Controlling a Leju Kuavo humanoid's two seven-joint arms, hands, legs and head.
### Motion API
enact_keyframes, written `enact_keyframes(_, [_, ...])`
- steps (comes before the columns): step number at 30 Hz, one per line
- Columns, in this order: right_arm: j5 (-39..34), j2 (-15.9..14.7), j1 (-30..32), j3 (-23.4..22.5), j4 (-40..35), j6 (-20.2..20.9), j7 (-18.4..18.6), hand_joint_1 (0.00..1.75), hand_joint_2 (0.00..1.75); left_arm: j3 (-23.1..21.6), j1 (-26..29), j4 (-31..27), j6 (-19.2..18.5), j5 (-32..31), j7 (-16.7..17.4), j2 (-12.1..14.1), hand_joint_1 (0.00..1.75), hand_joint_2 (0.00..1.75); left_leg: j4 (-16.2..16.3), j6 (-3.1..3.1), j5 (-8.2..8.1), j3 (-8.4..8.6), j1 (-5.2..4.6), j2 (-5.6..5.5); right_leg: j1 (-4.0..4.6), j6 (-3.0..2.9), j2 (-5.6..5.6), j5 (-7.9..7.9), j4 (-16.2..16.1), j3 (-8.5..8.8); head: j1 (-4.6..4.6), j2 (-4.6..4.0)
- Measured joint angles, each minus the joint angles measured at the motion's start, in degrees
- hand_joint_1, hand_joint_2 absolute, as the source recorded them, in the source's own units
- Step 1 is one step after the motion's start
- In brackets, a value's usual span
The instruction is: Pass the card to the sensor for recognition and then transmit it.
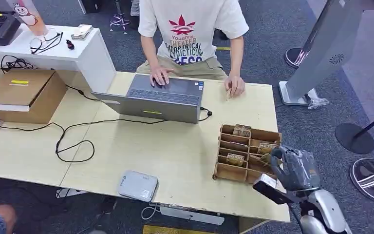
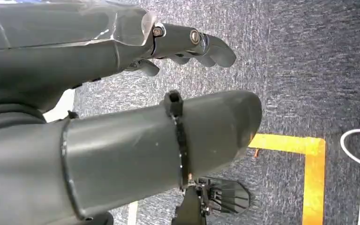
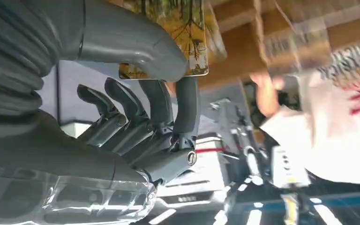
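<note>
Right hand (image 3: 136,89) is pinching a yellow printed card (image 3: 178,37) between its thumb and a finger, the remaining fingers (image 3: 117,112) lying curled just beside it. Seen from the head view, that hand (image 1: 294,168) is hovering at the near right corner of the bench (image 1: 175,146), directly over the near side of a compartmented cardboard organiser (image 1: 246,151), where further cards (image 1: 241,129) are standing in the slots. Grey card sensor (image 1: 138,185) is lying near the front edge of the bench, well apart from the hand. Left hand (image 2: 168,70) is hanging over grey carpet (image 2: 300,70) with fingers apart and holding nothing. A person (image 1: 190,34) is sitting at the far side, one hand resting on a laptop (image 1: 158,97). A cardboard box (image 1: 27,95) is sitting at the left end.
</note>
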Motion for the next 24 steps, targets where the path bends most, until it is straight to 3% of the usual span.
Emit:
enact_keyframes(8, [-2.3,-2.5,-7.7,1.0,0.0,5.1,-1.2,1.75,1.75,-1.1,-0.4,0.0,-0.3,-0.5,0.4,-0.4,0.0,0.0,0.0,0.03,0.03,-0.02,0.0,-0.03,0.0,0.03,-0.02,0.04,0.0,0.02,0.02,0.0])
enact_keyframes(13, [-8.4,-5.1,-17.0,3.8,2.1,14.1,-2.9,1.75,1.75,-1.2,-0.8,0.0,-0.7,0.3,0.5,-0.4,0.0,0.0,0.0,0.03,0.05,0.0,-0.01,0.03,0.0,0.0,0.01,0.09,0.0,-0.01,0.0,0.0])
enact_keyframes(24, [-14.3,-7.1,-30.2,9.8,7.3,19.4,-3.2,1.75,1.75,-1.3,-1.1,0.0,-1.2,1.1,0.5,-0.4,0.0,0.0,0.0,0.08,0.09,-0.07,-0.01,-0.04,0.0,0.02,-0.04,0.1,0.0,-0.02,0.04,0.0])
